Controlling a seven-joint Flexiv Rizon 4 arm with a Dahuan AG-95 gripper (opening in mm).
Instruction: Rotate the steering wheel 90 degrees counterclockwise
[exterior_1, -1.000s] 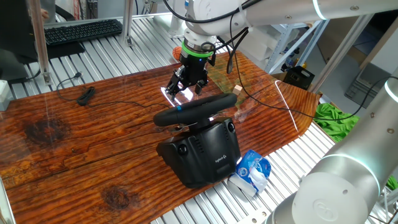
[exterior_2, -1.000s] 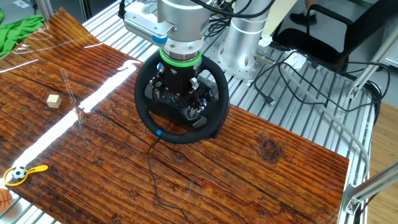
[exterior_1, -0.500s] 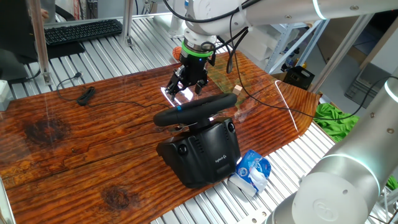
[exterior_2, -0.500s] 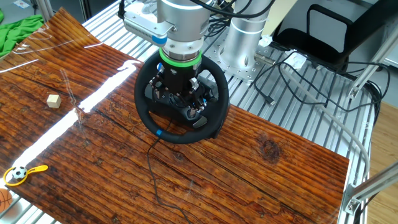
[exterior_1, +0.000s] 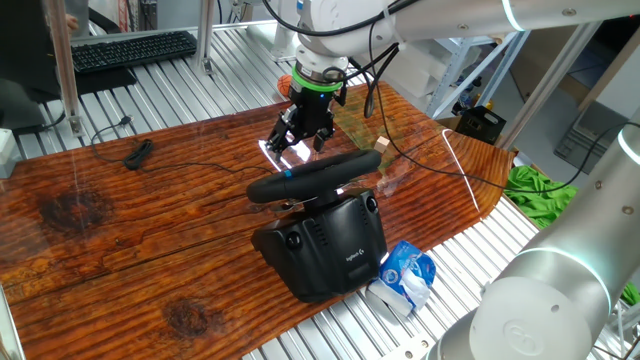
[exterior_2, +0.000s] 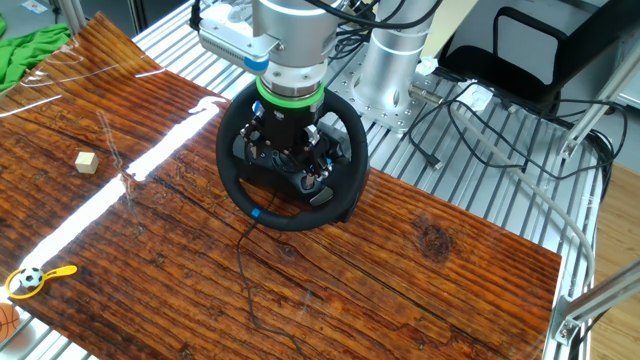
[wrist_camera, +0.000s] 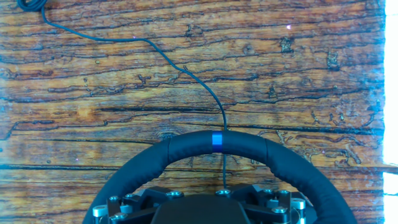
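One gripper (exterior_1: 297, 141) hangs above the steering wheel (exterior_1: 313, 177), pointing straight down, and its fingers stand wide apart with nothing between them. In the other fixed view it sits over the wheel's hub, inside the ring of the rim, touching no part of the rim as far as can be told. The wheel sits at one long edge of the wooden table (exterior_1: 120, 230), tilted on its bulky black base (exterior_1: 325, 245), which faces that edge so that the rim leans back toward the arm.

The blue stripe (wrist_camera: 216, 141) marks the top of the rim, and the hand view shows it centred in the frame, which suggests the gripper is lined up on that mark as a reference for the turn. A thin black cable (wrist_camera: 180, 68) runs from under the rim across the table; it lies slack and flat, so it should not resist a quarter turn.

Judged from this, the turn has not begun: the stripe is at its start position and the rim is not held. The open fingers probably need to drop around the padded rim before any sweep counterclockwise. A crumpled blue-and-white packet (exterior_1: 405, 275) lies just beside the base, clear of the rim's path.
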